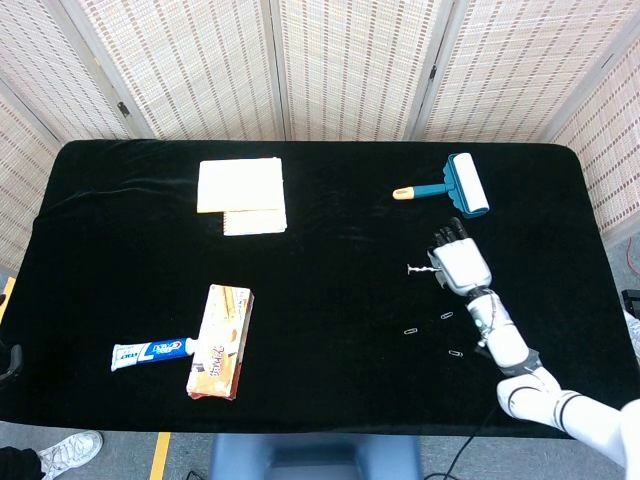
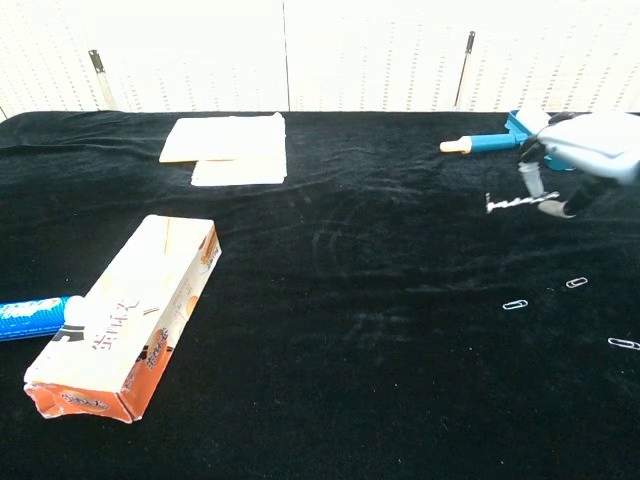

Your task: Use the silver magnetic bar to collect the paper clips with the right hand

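The right hand (image 2: 585, 150) is clamping the silver magnetic bar (image 2: 520, 203) above the worktop's right side, mid-collection; next it needs lowering onto the loose paper clips (image 2: 515, 304) nearer the front edge.

High head view, low chest view

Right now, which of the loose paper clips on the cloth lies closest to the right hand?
The upper clip, just below the right hand. The other two lie farther: one off to the left, one nearer the table's front edge.

Thin silver magnetic bar (image 2: 520, 202) lies level above three scattered paper clips (image 2: 515, 304).
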